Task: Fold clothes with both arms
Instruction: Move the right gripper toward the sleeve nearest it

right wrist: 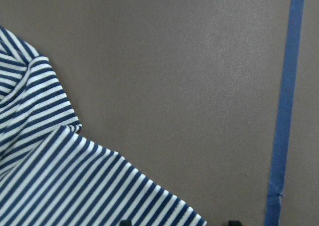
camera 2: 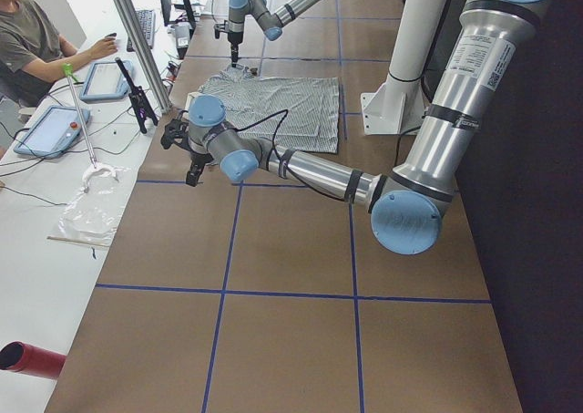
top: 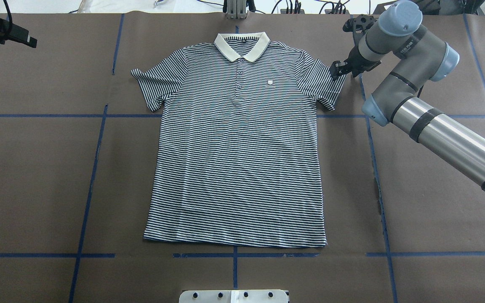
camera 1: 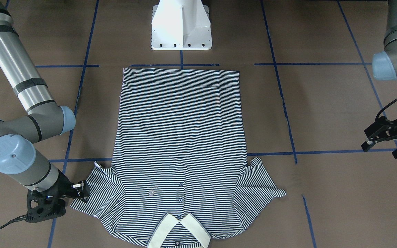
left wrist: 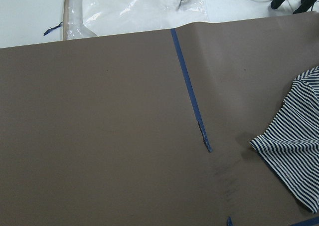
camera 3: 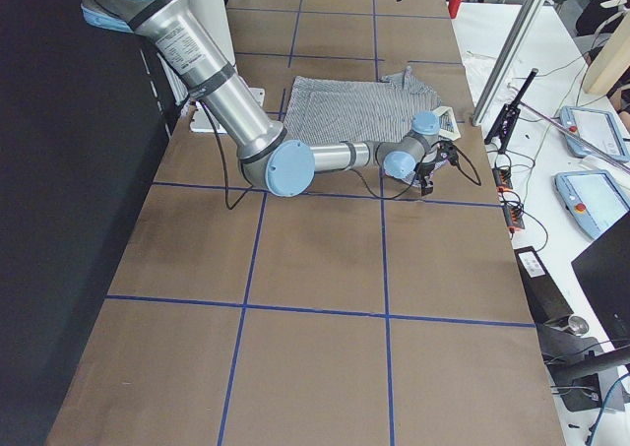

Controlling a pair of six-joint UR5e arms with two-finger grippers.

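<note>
The striped polo shirt point(top: 238, 147) lies flat and face up on the brown table, cream collar point(top: 242, 45) at the far side, both sleeves spread out. My right gripper point(top: 337, 70) is open and low at the outer edge of the shirt's right-hand sleeve point(right wrist: 60, 176); the right wrist view shows the sleeve hem reaching between its two fingertips. It also shows in the front view point(camera 1: 81, 191). My left gripper point(camera 1: 382, 151) is open and empty, above the table well off from the other sleeve point(left wrist: 294, 156). In the overhead view it sits at the far left corner point(top: 30, 41).
The white pedestal base point(camera 1: 181, 27) stands at the shirt's hem side. Blue tape lines point(top: 95, 168) cross the brown table cover. Beyond the far table edge are a plastic bag point(left wrist: 139, 6), tablets, cables and a seated operator point(camera 2: 27, 39).
</note>
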